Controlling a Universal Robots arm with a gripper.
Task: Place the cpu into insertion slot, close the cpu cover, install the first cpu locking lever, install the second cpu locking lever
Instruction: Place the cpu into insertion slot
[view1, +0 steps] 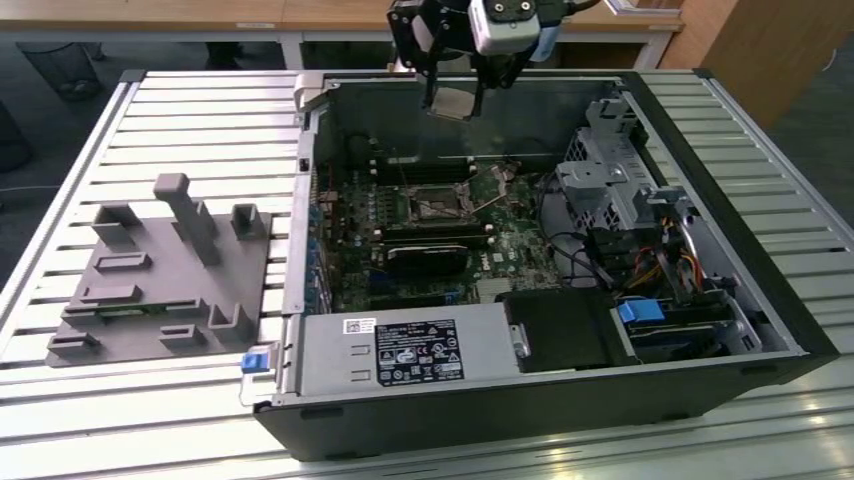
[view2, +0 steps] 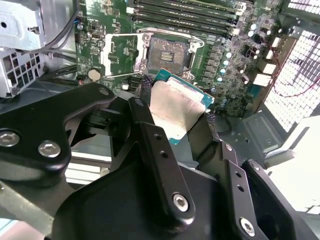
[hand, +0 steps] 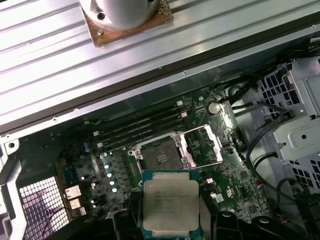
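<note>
Silvery-tan cpu (hand: 171, 202) is pinched between the black fingers (view2: 150, 135) of our gripper (view1: 458, 95), held in the air over the open case (view1: 507, 420). We see the slot (hand: 159, 156) bare on the green board (hand: 240, 190), below the cpu and apart from it. Cover (hand: 204, 145) is flipped open just beside the slot. Grey fixture (view1: 160, 270) lies on the slatted table (view1: 200, 120), at the exterior view's left.

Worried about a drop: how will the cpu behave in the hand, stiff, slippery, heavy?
Probably stiff: the cpu looks flat and unbent in the hand. Its smooth metal top may be slippery. Thin and small, it is likely light.
</note>
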